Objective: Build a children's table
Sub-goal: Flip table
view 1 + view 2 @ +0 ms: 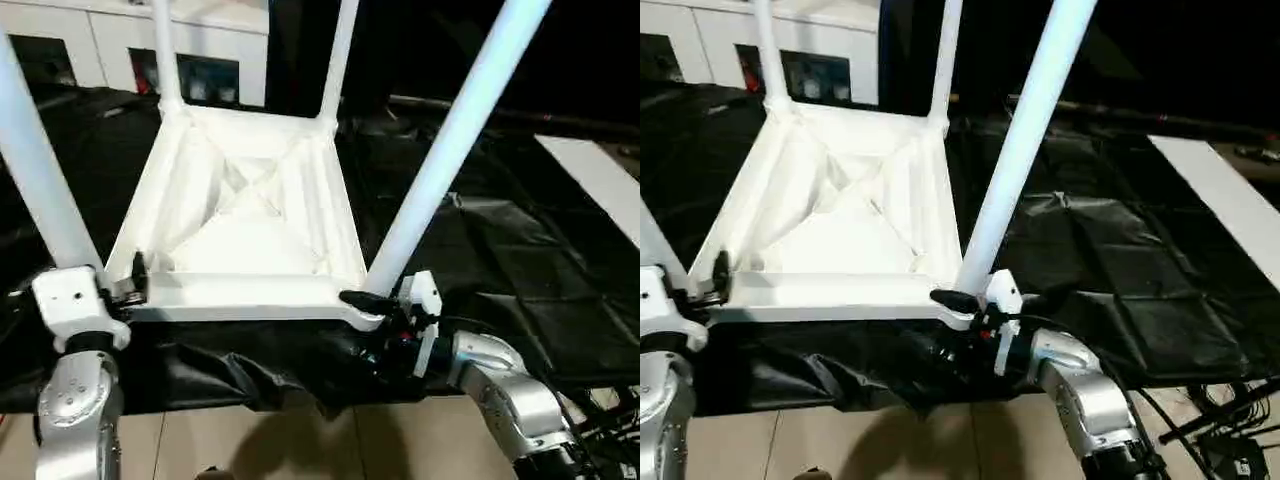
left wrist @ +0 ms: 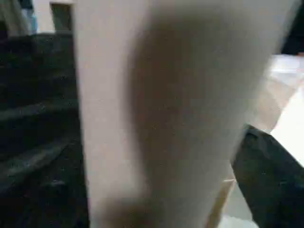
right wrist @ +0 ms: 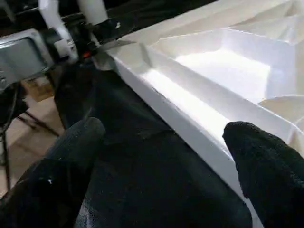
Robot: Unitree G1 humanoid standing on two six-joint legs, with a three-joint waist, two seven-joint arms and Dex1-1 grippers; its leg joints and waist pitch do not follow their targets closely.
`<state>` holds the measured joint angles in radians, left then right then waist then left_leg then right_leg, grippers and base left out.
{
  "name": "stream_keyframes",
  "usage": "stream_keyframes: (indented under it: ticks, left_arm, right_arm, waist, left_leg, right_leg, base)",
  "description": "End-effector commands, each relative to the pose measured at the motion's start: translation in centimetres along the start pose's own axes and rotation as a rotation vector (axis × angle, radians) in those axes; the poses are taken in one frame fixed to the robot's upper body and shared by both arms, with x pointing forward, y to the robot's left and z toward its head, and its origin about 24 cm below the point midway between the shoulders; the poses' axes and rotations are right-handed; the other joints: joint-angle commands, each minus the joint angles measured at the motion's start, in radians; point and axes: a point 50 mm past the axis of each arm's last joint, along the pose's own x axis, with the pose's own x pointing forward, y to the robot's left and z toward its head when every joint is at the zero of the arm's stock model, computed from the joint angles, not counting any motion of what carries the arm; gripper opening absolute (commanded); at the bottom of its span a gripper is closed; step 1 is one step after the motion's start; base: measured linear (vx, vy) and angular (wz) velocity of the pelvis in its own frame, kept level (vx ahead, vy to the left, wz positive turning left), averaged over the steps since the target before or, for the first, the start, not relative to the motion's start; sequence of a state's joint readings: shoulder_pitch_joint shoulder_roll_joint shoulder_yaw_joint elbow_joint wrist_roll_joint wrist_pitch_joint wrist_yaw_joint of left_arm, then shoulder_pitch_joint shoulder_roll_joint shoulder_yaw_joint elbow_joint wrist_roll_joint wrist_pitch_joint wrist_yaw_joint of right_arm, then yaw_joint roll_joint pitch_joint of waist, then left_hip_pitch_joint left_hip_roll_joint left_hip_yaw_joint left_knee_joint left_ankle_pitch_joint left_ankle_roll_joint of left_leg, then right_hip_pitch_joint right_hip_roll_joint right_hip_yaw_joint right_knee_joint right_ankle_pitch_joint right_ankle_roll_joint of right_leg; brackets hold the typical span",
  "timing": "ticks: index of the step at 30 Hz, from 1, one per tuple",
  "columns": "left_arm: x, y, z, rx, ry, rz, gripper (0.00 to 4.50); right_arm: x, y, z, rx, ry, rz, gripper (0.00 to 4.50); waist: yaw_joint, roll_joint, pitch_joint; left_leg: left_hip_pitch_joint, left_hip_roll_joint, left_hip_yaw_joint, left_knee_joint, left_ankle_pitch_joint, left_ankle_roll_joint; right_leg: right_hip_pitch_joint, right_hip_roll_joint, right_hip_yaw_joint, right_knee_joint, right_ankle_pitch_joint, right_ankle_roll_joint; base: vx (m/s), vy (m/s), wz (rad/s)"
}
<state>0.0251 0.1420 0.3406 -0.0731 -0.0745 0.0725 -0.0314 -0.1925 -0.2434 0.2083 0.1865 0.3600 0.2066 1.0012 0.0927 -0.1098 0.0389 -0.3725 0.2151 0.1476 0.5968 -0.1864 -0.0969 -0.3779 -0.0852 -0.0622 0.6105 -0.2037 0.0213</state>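
Observation:
The children's table lies upside down on a black cloth, the ribbed white underside of its top [image 1: 250, 292] facing up. Four white legs stand in the corner sockets: near left [image 1: 35, 170], near right [image 1: 450, 140] and two far ones [image 1: 165, 50], [image 1: 340, 60]. My left gripper [image 1: 132, 280] is at the near left corner beside that leg; the leg [image 2: 180, 104] looms close in the left wrist view, with a gap to one black finger [image 2: 270, 180]. My right gripper [image 3: 166, 156] stands open at the near right corner, with one finger over the top's front rim [image 3: 199, 118] and one below it.
The black cloth [image 1: 520, 260] covers the work surface and hangs over its front edge onto the tan floor [image 1: 300, 440]. A white cabinet [image 1: 100, 40] stands at the back left. A white board [image 1: 600, 180] lies at the right. Cables [image 1: 1220, 430] trail on the floor.

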Motion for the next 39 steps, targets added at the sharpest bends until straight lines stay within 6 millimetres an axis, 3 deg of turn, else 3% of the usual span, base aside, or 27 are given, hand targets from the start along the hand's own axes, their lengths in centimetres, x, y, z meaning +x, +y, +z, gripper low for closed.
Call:
stream_keyframes:
  ticks: [1,8,14,23,26,30,36,39]
  left_arm:
    - [0.2,-0.5,0.1,-0.029,0.016,0.007,3.81]
    - [-0.4,-1.1,0.5,-0.106,0.045,0.037,3.41]
    - [-0.5,-2.3,1.0,-0.255,0.025,-0.048,2.94]
    - [0.4,-4.5,1.8,-0.397,0.071,-0.192,2.63]
    - [0.5,-4.7,1.6,-0.437,0.09,-0.187,2.63]
    - [1.3,-5.1,1.6,-0.606,0.129,-0.144,2.63]
    - [1.8,-5.5,1.9,-0.662,0.145,-0.15,2.61]
    - [2.0,-6.1,2.3,-0.725,0.152,-0.168,2.47]
  right_arm:
    - [0.0,-0.2,0.5,-0.022,0.007,0.019,4.5]
    - [0.6,-0.9,0.8,-0.051,0.002,0.034,4.5]
    - [0.7,-1.1,0.8,-0.05,-0.01,0.026,4.5]
    - [0.9,-0.3,0.7,-0.056,-0.029,0.032,4.5]
    - [0.8,-0.2,0.7,-0.056,-0.03,0.028,4.5]
    - [1.0,0.1,0.6,-0.056,-0.031,0.012,4.5]
    - [1.2,0.1,0.7,-0.059,-0.037,-0.008,4.5]
    - [1.1,-1.8,0.8,0.017,-0.056,-0.177,4.5]
  waist:
    - [0.004,0.027,-0.049]
    - [0.019,0.024,-0.041]
    - [0.031,0.022,-0.04]
    - [0.053,0.03,-0.041]
    - [0.056,0.03,-0.041]
    - [0.057,0.024,-0.04]
    - [0.055,0.023,-0.043]
    - [0.047,0.02,-0.046]
  left_leg:
    - [0.01,0.02,0.002,-0.09,-0.236,-0.013]
    - [0.013,0.024,0.007,-0.095,-0.3,-0.024]
    - [0.015,0.023,0.008,-0.096,-0.316,-0.029]
    - [0.017,0.023,0.015,-0.092,-0.246,-0.026]
    - [0.016,0.022,0.016,-0.093,-0.25,-0.027]
    - [0.016,0.021,0.02,-0.092,-0.26,-0.031]
    - [0.012,0.02,0.02,-0.09,-0.216,-0.028]
    - [0.012,0.017,0.021,-0.086,-0.178,-0.027]
  right_leg:
    - [0.029,-0.041,0.034,-0.057,-0.036,-0.163]
    - [0.024,-0.046,0.036,-0.071,-0.162,-0.152]
    - [0.02,-0.043,0.037,-0.074,-0.185,-0.135]
    - [0.023,-0.041,0.038,-0.066,-0.114,-0.14]
    - [0.024,-0.042,0.038,-0.067,-0.135,-0.135]
    - [0.023,-0.044,0.038,-0.069,-0.161,-0.133]
    - [0.026,-0.044,0.037,-0.065,-0.119,-0.126]
    - [0.028,-0.041,0.036,-0.059,-0.071,-0.132]
  base:
    - [0.0,0.0,0.0]
    - [0.0,0.0,0.0]
    - [0.0,0.0,0.0]
    - [0.0,0.0,0.0]
    - [0.0,0.0,0.0]
    - [0.0,0.0,0.0]
    - [0.0,0.0,0.0]
    - [0.0,0.0,0.0]
